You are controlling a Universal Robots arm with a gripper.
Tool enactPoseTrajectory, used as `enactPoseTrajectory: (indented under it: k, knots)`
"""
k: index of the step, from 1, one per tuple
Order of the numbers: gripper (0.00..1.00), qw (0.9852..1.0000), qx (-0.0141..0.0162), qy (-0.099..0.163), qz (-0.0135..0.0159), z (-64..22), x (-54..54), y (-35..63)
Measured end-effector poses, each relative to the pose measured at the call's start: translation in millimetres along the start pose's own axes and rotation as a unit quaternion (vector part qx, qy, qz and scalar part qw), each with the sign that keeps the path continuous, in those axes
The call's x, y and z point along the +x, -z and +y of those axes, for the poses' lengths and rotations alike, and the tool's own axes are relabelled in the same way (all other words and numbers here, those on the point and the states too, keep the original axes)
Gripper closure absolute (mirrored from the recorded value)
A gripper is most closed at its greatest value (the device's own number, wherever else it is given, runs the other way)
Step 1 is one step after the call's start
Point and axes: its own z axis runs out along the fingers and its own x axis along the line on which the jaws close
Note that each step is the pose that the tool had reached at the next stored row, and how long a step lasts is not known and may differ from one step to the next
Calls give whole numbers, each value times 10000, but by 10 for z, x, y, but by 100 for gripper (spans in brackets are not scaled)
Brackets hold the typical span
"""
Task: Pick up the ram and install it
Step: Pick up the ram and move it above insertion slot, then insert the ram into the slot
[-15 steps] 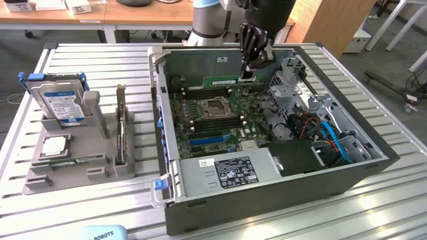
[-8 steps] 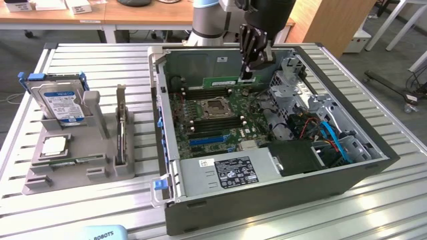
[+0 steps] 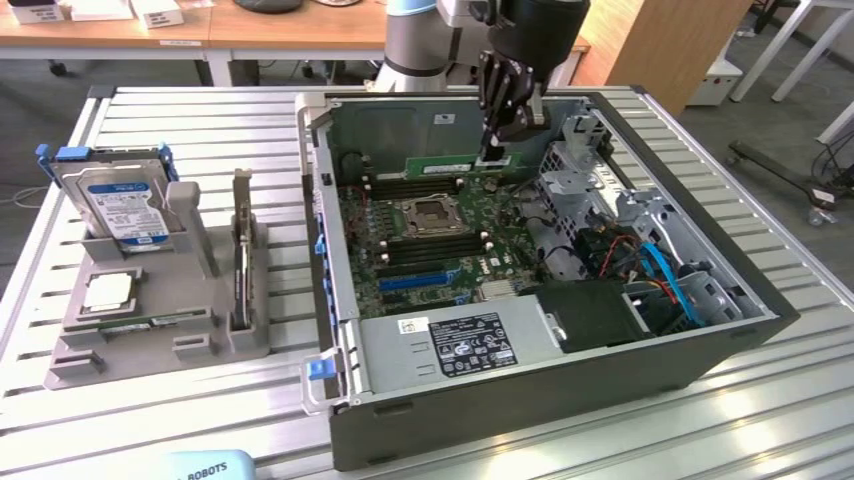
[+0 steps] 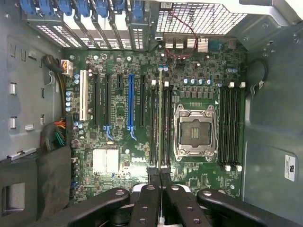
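The ram (image 3: 447, 159), pinched on edge in the closed gripper (image 3: 494, 150), hangs over the near memory slots, so insertion is in hand and likely needs exact alignment.

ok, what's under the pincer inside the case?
The ram, gripped in the shut pincer, edge-on over the black memory slots beside the empty CPU socket. The slot beneath it is covered by the stick.
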Motion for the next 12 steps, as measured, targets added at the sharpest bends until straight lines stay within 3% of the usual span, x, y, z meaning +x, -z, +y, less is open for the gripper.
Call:
enactPoseTrajectory:
  k: [12]
  knots:
    - [89, 10000, 13, 0, -1, 56, 0, -6]
